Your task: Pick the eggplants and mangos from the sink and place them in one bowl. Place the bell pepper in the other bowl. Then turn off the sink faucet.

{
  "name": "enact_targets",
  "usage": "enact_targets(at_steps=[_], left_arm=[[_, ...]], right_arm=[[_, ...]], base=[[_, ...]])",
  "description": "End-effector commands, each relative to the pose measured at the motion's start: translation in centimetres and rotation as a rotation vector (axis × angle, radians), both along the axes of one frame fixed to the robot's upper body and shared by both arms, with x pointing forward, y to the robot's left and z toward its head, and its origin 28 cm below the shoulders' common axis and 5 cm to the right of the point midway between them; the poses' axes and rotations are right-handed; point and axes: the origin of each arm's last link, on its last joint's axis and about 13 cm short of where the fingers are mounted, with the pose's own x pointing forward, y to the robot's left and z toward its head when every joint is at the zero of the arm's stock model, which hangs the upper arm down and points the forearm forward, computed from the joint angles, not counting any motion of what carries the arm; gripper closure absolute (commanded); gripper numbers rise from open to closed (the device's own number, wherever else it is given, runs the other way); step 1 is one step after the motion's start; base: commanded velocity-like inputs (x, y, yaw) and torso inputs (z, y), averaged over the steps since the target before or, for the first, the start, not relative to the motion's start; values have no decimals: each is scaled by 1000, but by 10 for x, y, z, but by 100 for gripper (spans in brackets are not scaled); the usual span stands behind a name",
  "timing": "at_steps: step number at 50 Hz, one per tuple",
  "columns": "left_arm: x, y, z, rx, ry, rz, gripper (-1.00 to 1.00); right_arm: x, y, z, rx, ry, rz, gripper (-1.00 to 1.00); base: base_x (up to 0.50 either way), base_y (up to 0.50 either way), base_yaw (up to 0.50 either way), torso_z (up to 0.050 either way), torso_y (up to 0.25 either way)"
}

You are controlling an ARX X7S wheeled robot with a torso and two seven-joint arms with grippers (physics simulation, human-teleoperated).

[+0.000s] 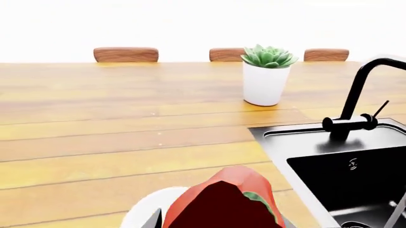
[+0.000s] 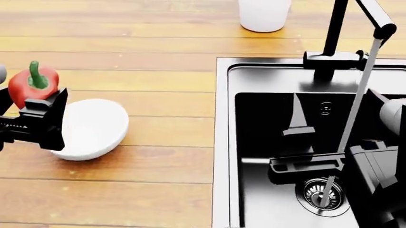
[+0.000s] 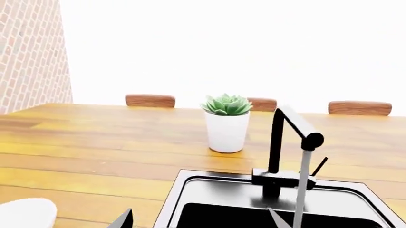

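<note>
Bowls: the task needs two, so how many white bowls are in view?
1. A round white bowl sits on the wooden countertop left of the sink, partly behind the left gripper holding the red bell pepper. A second may be out of frame.

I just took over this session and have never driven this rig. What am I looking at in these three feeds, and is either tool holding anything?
This is a simulated two-armed robot on wheels. The head view looks down from its head camera over a wooden countertop and a sink. The other two feeds come from cameras mounted near each arm's tool.

In the head view, the left tool grips a red bell pepper beside and above a white bowl. The left wrist view shows that same pepper close up, over the bowl's rim. The right tool hangs above the sink; its fingers look parted and hold nothing.

The black faucet is running: a stream of water falls to the drain. A potted succulent stands behind the sink. I see no eggplant or mango in these feeds.
</note>
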Motion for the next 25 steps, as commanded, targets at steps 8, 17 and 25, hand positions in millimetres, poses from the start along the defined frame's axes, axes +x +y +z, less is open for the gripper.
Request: enact_targets(at_steps=[8, 17, 25], left_arm=[[2, -4, 1, -24, -8, -5, 100], [3, -16, 0, -49, 22, -85, 100], [13, -41, 6, -77, 83, -228, 100]], right_arm=[[-1, 0, 1, -18, -25, -9, -100], [-4, 0, 3, -27, -9, -4, -100], [-2, 1, 0, -3, 19, 20, -100]], base=[[361, 471, 0, 0, 0], [323, 252, 0, 0, 0], [38, 23, 0, 0, 0]])
